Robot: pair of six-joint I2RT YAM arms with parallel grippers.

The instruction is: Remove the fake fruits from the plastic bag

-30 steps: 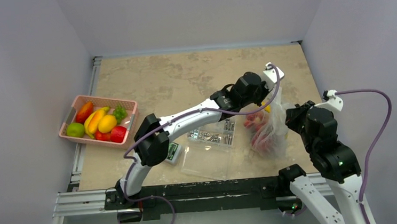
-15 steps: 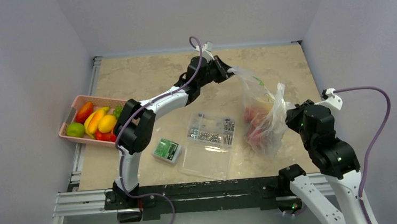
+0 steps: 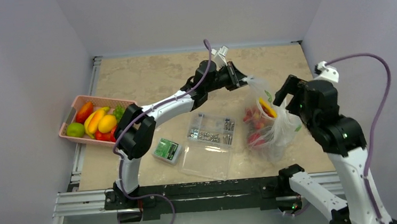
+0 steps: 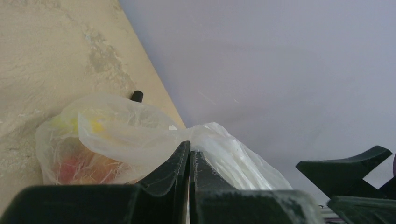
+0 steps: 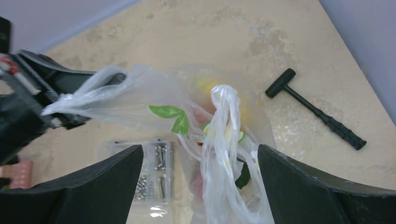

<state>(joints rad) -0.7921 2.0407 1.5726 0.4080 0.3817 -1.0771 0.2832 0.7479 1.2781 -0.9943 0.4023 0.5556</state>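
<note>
I'm holding the left gripper [image 4: 189, 149] pressed together on a twisted corner of the bag [image 3: 274, 130], pulling that film taut toward the far left. The right gripper [image 5: 198, 154] is hanging spread wide just above the bag's mouth, gripping nothing. The bag is sitting on the right side of the table [image 3: 156, 78], just beside the box of metal parts [image 3: 212, 132]. The red grapes [image 3: 253, 125] are low inside it and the yellow banana piece [image 3: 266, 108] is lying higher, near the opening.

What I'm worrying about is the loose handle [image 5: 225, 109], which is standing right between my open right fingers. If I'm closing from here, I'm likely catching plastic instead of fruit. If the left arm is pulling any harder, the bag may be tipping or lifting, spilling fruit toward the box or the hammer [image 5: 317, 109]. The thin film could also be slipping out of the pinch or tearing.

From above, the bag is stretching along a diagonal, from the pinched corner at the far left down to its heavy belly at the near right. Its mouth is facing up and toward the left gripper. The banana piece is lying along much the same diagonal, upper end toward the far left.
</note>
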